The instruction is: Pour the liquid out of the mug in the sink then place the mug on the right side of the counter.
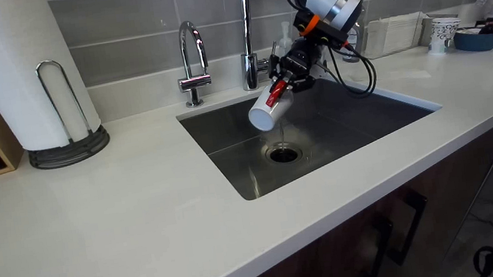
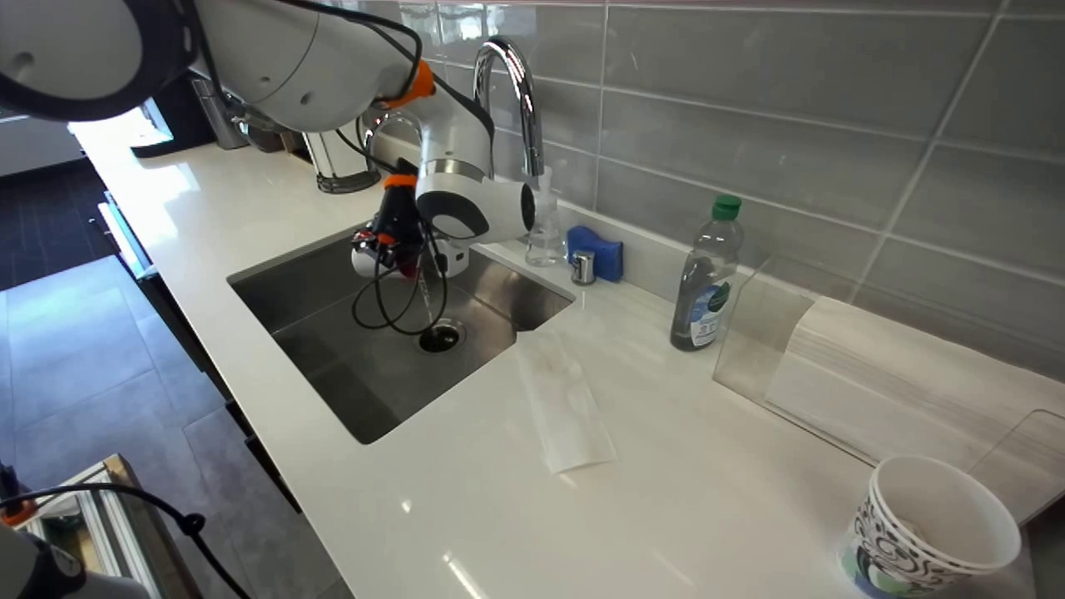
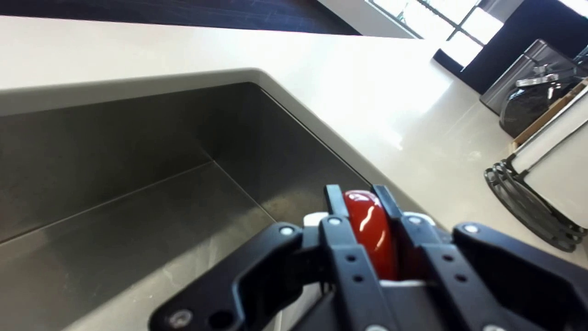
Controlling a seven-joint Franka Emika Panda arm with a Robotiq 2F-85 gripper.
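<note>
- Pouring 1 stream (image 1: 282,135) from 1 tilted white mug (image 1: 277,109) into 1 sink (image 1: 221,127)
- 1 gripper (image 3: 360,198), 2 fingers (image 3: 337,202) clasping the mug's red handle (image 3: 371,227)
- 2 faucets (image 1: 191,83) behind

The gripper (image 3: 359,196) clasps the red handle (image 3: 377,243) of the white mug (image 3: 315,219) over the steel sink (image 3: 124,138); a paper towel roll (image 3: 562,179) stands on the pale counter (image 3: 367,82) at left.

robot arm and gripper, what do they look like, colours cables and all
The arm has rounded white segments with black trim, a silver band near the wrist, and orange bands. Black cables run along it and loop near the gripper, which is black and angular, with silvery screw heads and slim bluish-grey fingers. I can't read any markings.
</note>
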